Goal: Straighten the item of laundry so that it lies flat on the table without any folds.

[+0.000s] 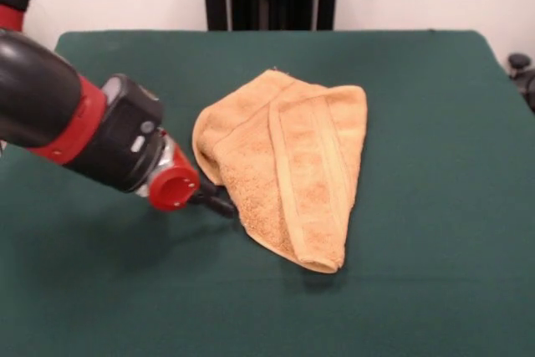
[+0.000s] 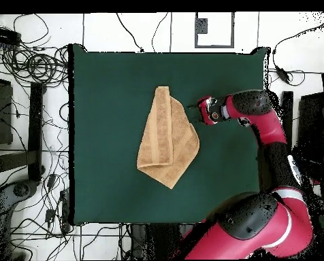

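The item of laundry point(image 1: 292, 165) is a golden-tan towel lying folded on itself near the middle of the green table point(image 1: 418, 81), with a band stripe running along its upper layer. In the overhead view the towel point(image 2: 168, 136) is a long shape with a pointed lower corner on the table point(image 2: 110, 102). My gripper point(image 1: 219, 204) is low over the table at the towel's left edge in the front view. Seen from overhead, the gripper point(image 2: 192, 111) meets the towel's right edge. Its tip is dark and small, and it holds no cloth.
The red and black arm point(image 2: 260, 115) reaches in over the table's right side in the overhead view. Cables point(image 2: 28, 61) and dark equipment point(image 2: 8, 129) lie on the floor around the table. A dark object point(image 1: 522, 73) stands beyond the table's right edge in the front view.
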You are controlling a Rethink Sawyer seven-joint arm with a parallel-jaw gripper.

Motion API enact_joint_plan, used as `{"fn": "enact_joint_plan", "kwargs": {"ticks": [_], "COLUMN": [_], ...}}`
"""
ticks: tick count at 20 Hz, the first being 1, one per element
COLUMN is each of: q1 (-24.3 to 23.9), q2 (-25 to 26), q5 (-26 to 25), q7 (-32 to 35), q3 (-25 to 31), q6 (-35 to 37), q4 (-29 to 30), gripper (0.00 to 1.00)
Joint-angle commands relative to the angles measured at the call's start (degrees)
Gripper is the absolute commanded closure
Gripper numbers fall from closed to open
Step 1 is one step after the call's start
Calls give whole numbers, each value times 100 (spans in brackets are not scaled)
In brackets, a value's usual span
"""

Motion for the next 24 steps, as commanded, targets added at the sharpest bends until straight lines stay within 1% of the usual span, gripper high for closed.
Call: {"fn": "enact_joint_plan", "kwargs": {"ticks": [1, 6, 10, 11, 17, 24], "q1": [294, 296, 422, 429, 468, 477], "q2": [65, 243, 586, 614, 686, 649], "q5": [384, 564, 651, 674, 745, 786], "q7": [724, 589, 530, 498, 465, 499], "q3": [301, 408, 467, 479, 462, 436], "q6": [341, 378, 575, 537, 577, 597], "q4": [988, 990, 466, 465, 388, 460], "gripper": [0, 0, 0, 0, 0, 0]}}
